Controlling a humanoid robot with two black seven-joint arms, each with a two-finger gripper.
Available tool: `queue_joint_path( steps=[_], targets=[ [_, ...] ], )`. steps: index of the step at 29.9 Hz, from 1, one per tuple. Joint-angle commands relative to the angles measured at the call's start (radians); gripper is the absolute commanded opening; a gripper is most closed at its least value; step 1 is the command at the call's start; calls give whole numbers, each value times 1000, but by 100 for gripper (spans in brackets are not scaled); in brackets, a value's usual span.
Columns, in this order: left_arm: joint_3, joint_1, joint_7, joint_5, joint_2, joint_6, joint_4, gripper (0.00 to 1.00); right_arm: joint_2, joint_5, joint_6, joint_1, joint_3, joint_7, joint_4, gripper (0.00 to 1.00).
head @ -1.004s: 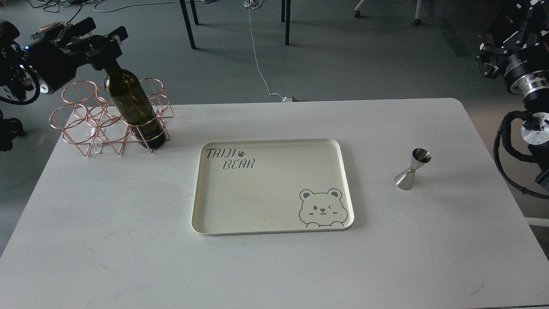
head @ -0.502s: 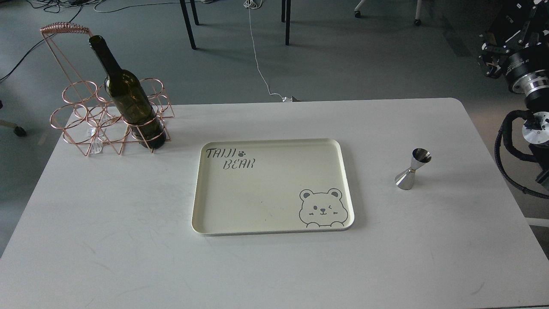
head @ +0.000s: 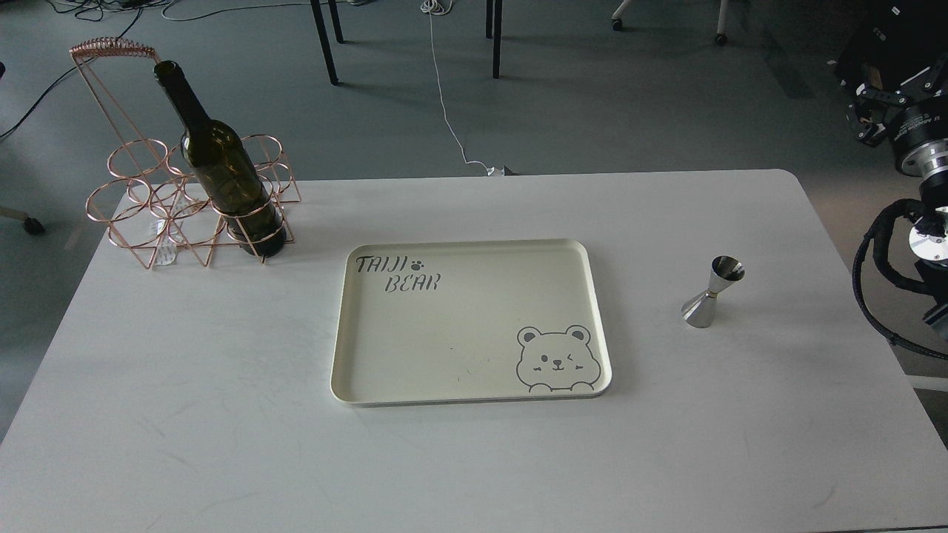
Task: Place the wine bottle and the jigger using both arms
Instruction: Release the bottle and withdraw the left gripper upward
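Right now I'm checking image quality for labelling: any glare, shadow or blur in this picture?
Head view: sharp overall, with even, soft lighting. The jigger shows bright reflections on its steel and casts a faint shadow on the table. The wine bottle reads very dark, with little inner detail. The tray shows no glare. The right arm is cut off by the picture's edge.
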Motion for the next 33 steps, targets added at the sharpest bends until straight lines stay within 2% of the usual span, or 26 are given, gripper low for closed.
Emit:
queue_joint_path(
  steps=[1, 8, 13, 16, 33],
  targets=[
    [0, 31, 1, -70, -42, -41, 56, 97, 1, 62, 44, -14, 4, 0, 2, 99],
    [-8, 82, 3, -135, -153, -44, 187, 98, 2, 170, 81, -40, 6, 0, -5, 99],
    [-141, 143, 7, -160, -162, -115, 192, 98, 4, 172, 99, -42, 9, 0, -5, 99],
    [-215, 183, 21, -160, -168, -124, 192, 98, 10, 170, 96, -43, 9, -15, -5, 99],
    [-227, 215, 23, -158, -260, -126, 191, 99, 31, 165, 96, -56, -8, -15, -5, 99]
  ],
)
